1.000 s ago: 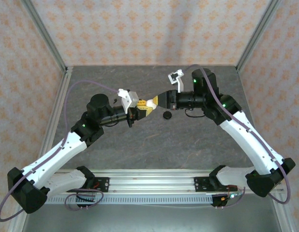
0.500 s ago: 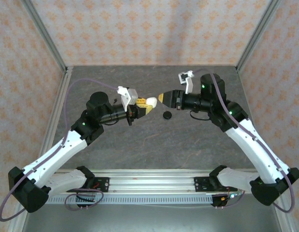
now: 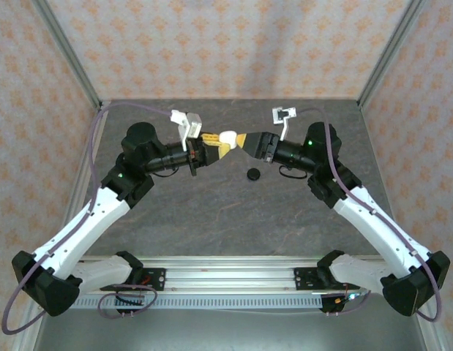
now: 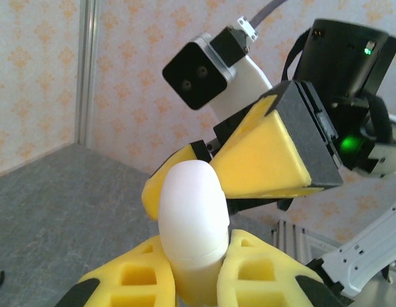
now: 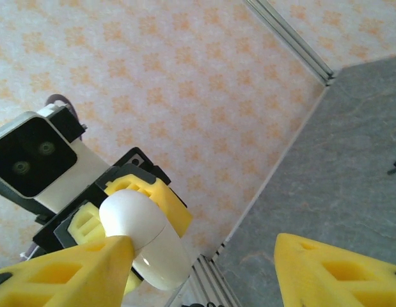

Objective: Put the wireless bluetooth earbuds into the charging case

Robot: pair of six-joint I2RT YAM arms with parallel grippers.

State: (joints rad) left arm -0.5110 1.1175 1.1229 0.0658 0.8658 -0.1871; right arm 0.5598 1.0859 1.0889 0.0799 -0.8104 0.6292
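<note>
White charging case (image 3: pixel 227 137) held in the air between the two arms, above the far middle of the table (image 3: pixel 233 219).
The left gripper (image 3: pixel 220 145) pinches one end of the case between its yellow fingers (image 4: pixel 102 284), the other end toward the right arm. The right gripper (image 3: pixel 244 140) stands wide, its fingers spread to either side of the case's free end; whether one touches it I cannot tell. A round black disc (image 3: pixel 251 174) lies on the table, nearer and just right of the case.
</note>
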